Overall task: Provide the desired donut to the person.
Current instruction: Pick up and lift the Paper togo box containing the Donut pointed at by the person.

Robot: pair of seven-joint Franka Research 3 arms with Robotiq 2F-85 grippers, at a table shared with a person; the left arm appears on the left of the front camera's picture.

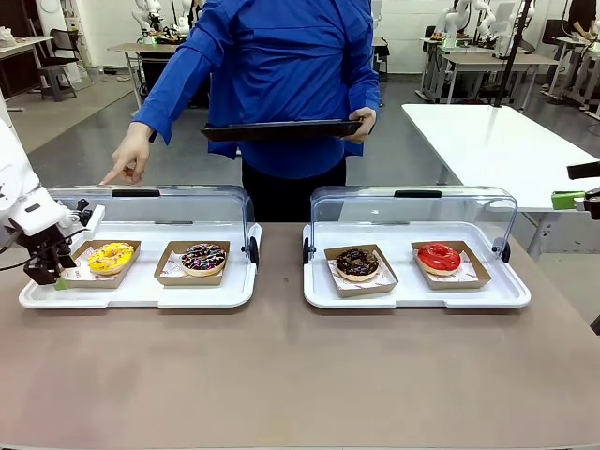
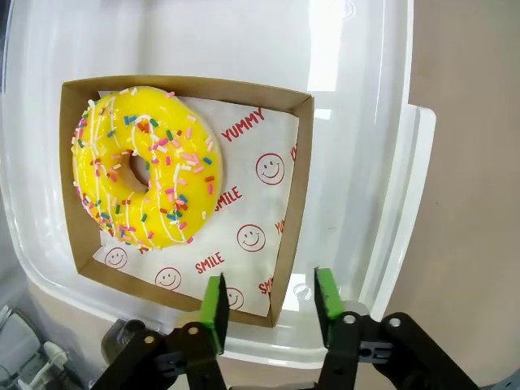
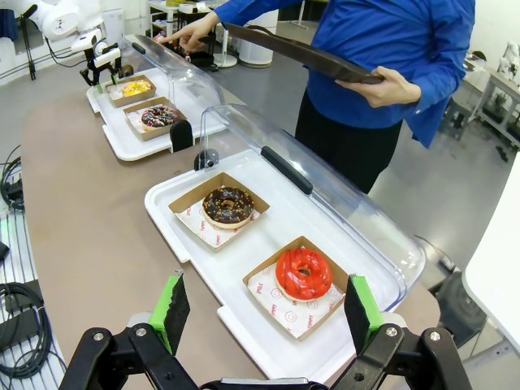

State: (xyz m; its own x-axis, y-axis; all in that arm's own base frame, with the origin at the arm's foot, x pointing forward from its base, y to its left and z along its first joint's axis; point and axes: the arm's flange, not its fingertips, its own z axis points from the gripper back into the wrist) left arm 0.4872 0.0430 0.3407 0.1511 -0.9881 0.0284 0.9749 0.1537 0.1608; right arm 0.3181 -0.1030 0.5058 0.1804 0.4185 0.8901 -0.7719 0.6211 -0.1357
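The person (image 1: 281, 84) in a bright blue coat stands at the far side, holding a black tray (image 1: 281, 130) in one hand. The other hand (image 1: 129, 159) points a finger down at the left lid, above the yellow sprinkled donut (image 1: 111, 256). That yellow donut (image 2: 142, 166) lies in a cardboard box (image 2: 292, 195) on smiley paper. My left gripper (image 2: 270, 299) is open, its green pads straddling the box's near wall. From the front, the left gripper (image 1: 54, 272) sits at the box's left end. My right gripper (image 3: 266, 313) hangs open, high up, well to the right of the red donut (image 3: 304, 273).
The left white tray (image 1: 141, 295) also holds a chocolate sprinkled donut (image 1: 203, 259). The right tray (image 1: 412, 298) carries a dark chocolate donut (image 1: 357, 263) and the red donut (image 1: 439, 257). Clear lids (image 1: 412, 211) stand raised behind both trays. The right gripper (image 1: 574, 187) sits at the far right edge.
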